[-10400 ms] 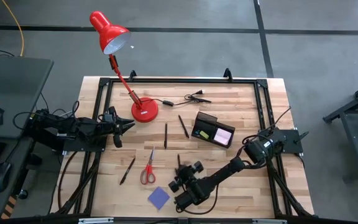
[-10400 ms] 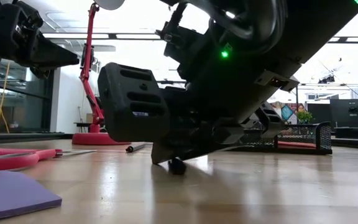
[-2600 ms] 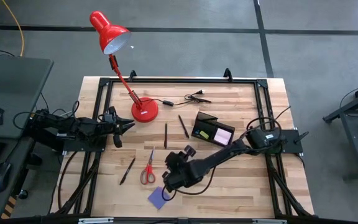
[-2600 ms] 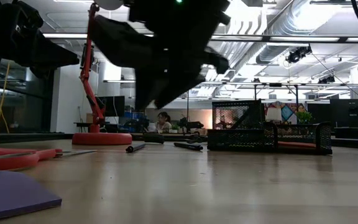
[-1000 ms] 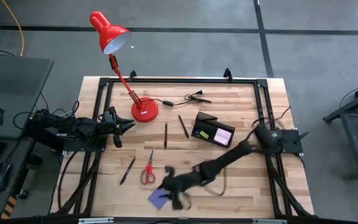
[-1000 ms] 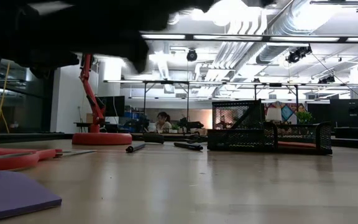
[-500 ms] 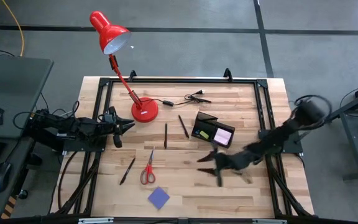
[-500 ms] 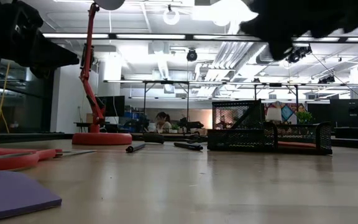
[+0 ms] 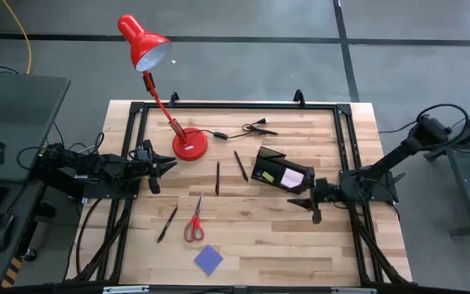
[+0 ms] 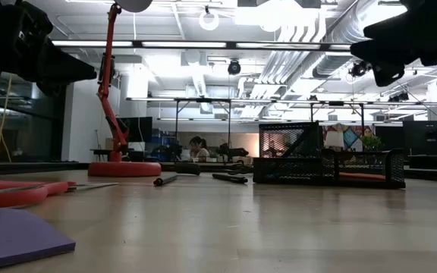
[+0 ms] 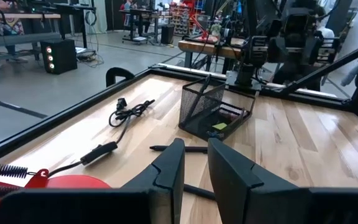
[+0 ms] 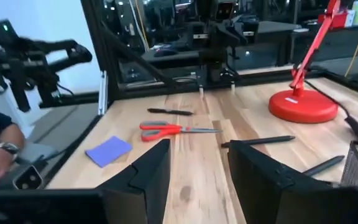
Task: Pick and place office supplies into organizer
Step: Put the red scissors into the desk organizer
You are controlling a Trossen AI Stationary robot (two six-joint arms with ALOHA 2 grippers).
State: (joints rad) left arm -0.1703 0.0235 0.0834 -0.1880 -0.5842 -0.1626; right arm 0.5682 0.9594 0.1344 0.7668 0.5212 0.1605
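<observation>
Your right claw [image 9: 314, 206] hangs just beside the black mesh desk organizer [image 9: 280, 173], on its right-hand side, fingers apart and empty. The left claw [image 9: 155, 168] waits at the desk's left edge, fingers close together, nothing between them. The pink square note pad [image 9: 292, 176] already lies inside the organizer. My read is that the next item is due. The blue-purple square note pad [image 9: 208, 260] lies flat at the desk's front edge, so come low at one edge, pinch it and lift without sliding. The red-handled scissors [image 9: 194, 222] lie just behind it; thin dark pens [image 9: 217, 177] lie scattered mid-desk.
</observation>
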